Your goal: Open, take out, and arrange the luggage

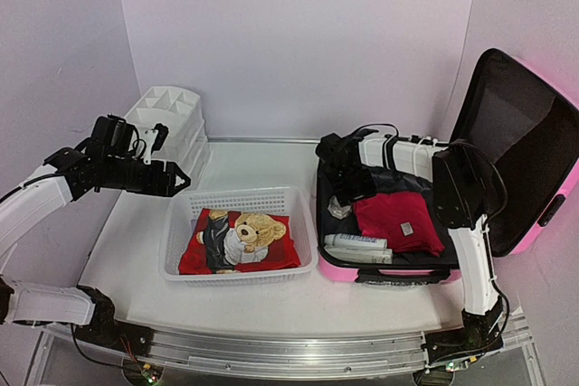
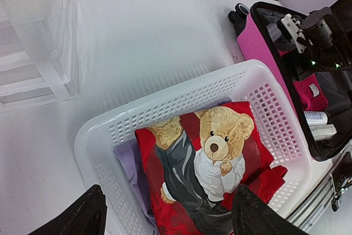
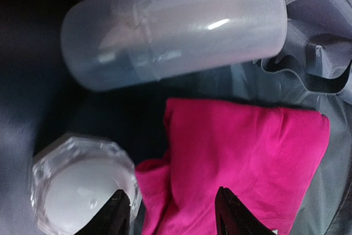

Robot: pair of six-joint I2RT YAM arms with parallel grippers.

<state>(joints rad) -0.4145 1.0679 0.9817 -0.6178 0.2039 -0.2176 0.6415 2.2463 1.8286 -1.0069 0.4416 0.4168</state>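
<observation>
The luggage lies open at the right of the worktop. Its lid stands raised at the right side, black lining facing left. Contents noted: a pink cloth at centre, white tubes at the near left, and a translucent case and a clear faceted jar in the far-left part.

The right tool is down inside the luggage at its far left. Its fingers stand apart over the edge of the pink cloth, with the jar just beside one finger. Contact with the cloth cannot be confirmed.

The left tool hangs above the basket, fingers wide apart, holding nothing. The basket sits left of the luggage, just beside it, and holds a red cloth with a bear printed on it. An organizer stands at the far left.
</observation>
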